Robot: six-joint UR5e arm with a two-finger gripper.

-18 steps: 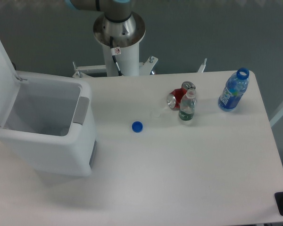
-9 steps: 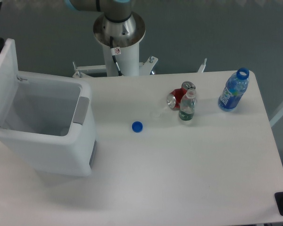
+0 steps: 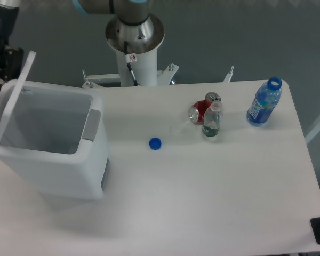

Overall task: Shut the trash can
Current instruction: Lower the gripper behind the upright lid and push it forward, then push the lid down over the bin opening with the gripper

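The trash can (image 3: 53, 154) lid (image 3: 13, 96), light and stiff, is best pushed near its free edge; the gripper (image 3: 2, 50) opening cannot be told.

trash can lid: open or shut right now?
Open. The lid stands nearly on edge above the trash can, whose inside is exposed. The gripper is behind the lid.

Trash can (image 3: 58, 160): boxy, white, open, at the tabletop's left end.
Lid (image 3: 13, 96): raised nearly upright, edge-on.
Latch tab (image 3: 92, 126): grey.
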